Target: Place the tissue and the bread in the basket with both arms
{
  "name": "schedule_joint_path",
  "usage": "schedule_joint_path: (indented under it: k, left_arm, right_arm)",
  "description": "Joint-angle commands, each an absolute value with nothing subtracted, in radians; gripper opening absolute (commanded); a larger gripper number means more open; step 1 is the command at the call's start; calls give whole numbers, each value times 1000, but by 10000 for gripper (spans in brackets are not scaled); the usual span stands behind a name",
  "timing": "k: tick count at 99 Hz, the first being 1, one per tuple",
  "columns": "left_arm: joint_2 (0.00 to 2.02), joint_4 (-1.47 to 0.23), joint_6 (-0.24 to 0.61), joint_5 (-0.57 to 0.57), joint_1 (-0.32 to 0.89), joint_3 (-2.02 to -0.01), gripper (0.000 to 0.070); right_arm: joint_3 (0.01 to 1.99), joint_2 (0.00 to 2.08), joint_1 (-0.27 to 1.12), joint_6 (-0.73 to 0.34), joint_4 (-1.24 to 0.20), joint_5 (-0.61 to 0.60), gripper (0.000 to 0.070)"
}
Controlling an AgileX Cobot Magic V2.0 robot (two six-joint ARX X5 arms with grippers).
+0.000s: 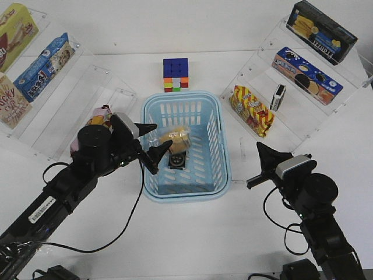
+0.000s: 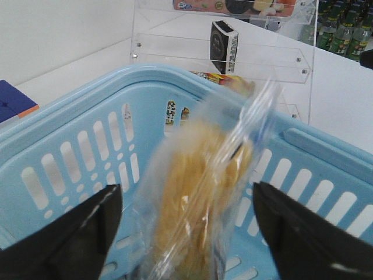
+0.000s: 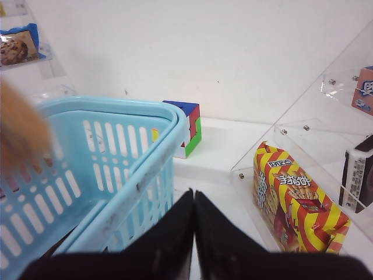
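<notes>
The light blue basket (image 1: 225,157) stands mid-table. The bread (image 1: 175,140) in its clear wrapper is above the basket floor, between the jaws of my left gripper (image 1: 156,142). That gripper is open over the basket's left rim. In the left wrist view the bread (image 2: 201,198) is blurred between the wide-apart jaws, touching neither. A black tissue pack (image 1: 176,160) lies on the basket floor below the bread. A second tissue pack (image 1: 279,97) stands on the right shelf. My right gripper (image 1: 260,147) is shut and empty, right of the basket (image 3: 105,106).
A Rubik's cube (image 1: 175,74) sits behind the basket. A red-and-yellow snack bag (image 1: 252,110) leans on the lowest right shelf, close to my right gripper. Clear acrylic shelves with cookie boxes (image 1: 306,74) flank both sides. A pink snack bag (image 1: 100,119) lies by my left arm.
</notes>
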State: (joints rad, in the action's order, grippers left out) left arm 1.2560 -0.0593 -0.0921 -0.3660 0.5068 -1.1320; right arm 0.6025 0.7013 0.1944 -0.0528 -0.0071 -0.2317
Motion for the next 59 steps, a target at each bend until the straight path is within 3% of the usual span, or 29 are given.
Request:
schedule_joint_path:
  k: [1,12,16,22,31,49,59]
  left_arm:
    - [1245,-49,-85,-359,510,-1151,520]
    - [1196,-84,-85,-256,489,-1158,511]
    - [1172,-107,-86,-202,477,-1161,467]
    - [1132,-144,-88,-119,463,-1163,329]
    - [1071,-216,-95,-29,440,-1163,0]
    - [975,-432,-64,87,373,-1151,0]
    - [892,-393,-22,87,342,-1057,0]
  right_arm:
    - [618,703,196,-64,3,-225,0]
    - [618,702,196,-63,-1,-197,0]
    - [618,702,196,-63,0,-193,0]
    - [618,701,196,-63,0,-193,0]
    - [618,701,196,-63,1,-193,0]
    - [618,701,196,-63,2,-193,0]
    - [618,701,196,-63,2,-193,0]
